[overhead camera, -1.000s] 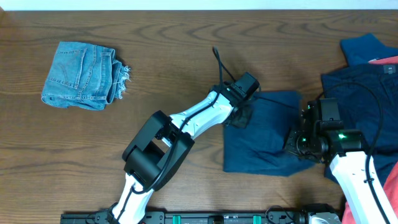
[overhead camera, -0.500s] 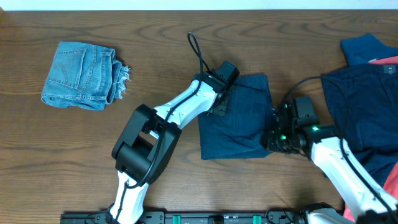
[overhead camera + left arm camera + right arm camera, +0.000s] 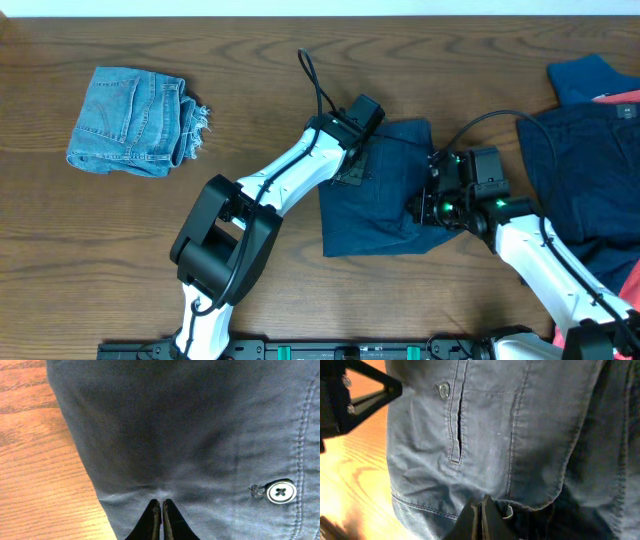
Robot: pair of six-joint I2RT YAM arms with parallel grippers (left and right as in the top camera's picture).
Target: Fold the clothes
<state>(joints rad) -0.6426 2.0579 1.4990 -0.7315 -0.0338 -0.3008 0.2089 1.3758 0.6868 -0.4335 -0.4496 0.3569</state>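
The dark-navy shorts (image 3: pixel 385 205) lie folded on the wooden table near the middle. My left gripper (image 3: pixel 350 172) rests on their upper left part; in the left wrist view its fingers (image 3: pixel 161 506) are shut, pinching the navy fabric (image 3: pixel 190 435) near a white button (image 3: pixel 281 492). My right gripper (image 3: pixel 425 207) is at the shorts' right edge; in the right wrist view its fingers (image 3: pixel 481 504) are shut on a hem of the shorts (image 3: pixel 520 435). The light-blue denim shorts (image 3: pixel 135 120) lie folded at the far left.
A pile of dark-navy and blue garments (image 3: pixel 585 170) lies at the right edge, with coral-red fabric (image 3: pixel 622 98) at its top and lower right. Bare wood table (image 3: pixel 260 70) lies between the denim and the navy shorts. The left arm's cable (image 3: pixel 318 85) loops above the shorts.
Both grippers dragged the navy shorts leftward across the table. In the last half second the shorts stayed put and the right gripper shifted a little left and up over their edge.
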